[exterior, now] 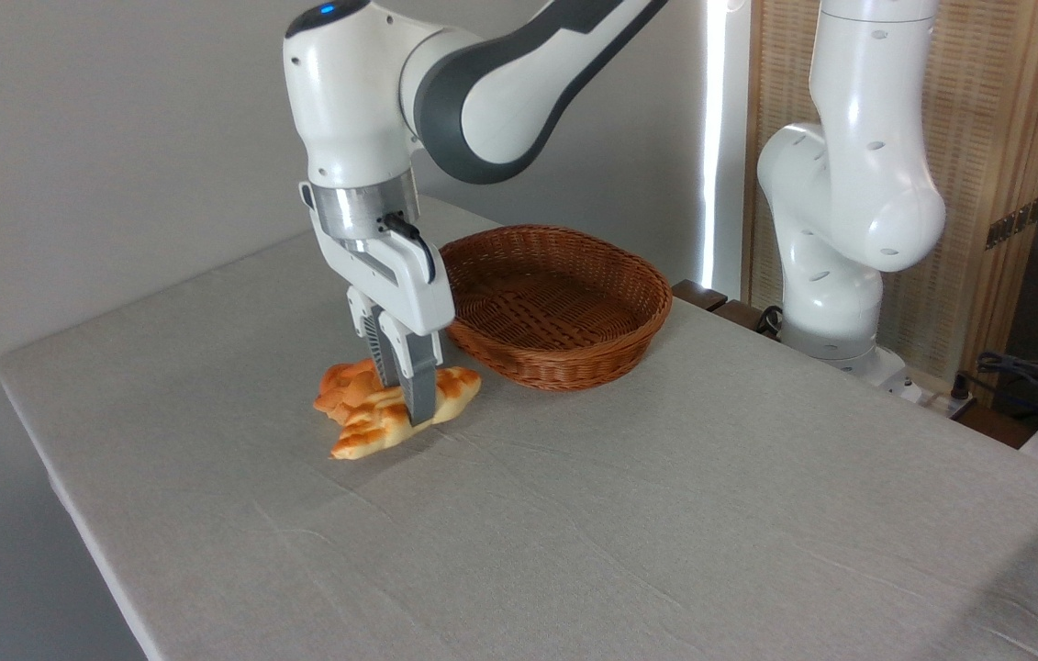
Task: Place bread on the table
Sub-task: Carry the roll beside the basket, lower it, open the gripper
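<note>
The bread (381,424), a long braided golden loaf with brown patches, is just above the table (574,514), just left of the basket. My gripper (410,404) points straight down and is partly open around the bread's middle, one grey finger (420,390) in front of the loaf. The loaf's underside looks to be just above the cloth, its left tip angled toward the front. The far finger shows to the left of the near one.
A small round orange bun (344,386) sits right behind the loaf, touching or nearly touching it. A brown wicker basket (564,353) stands to the right, with nothing in it. The arm's white base (835,275) rises at the back right. The table's left edge is close.
</note>
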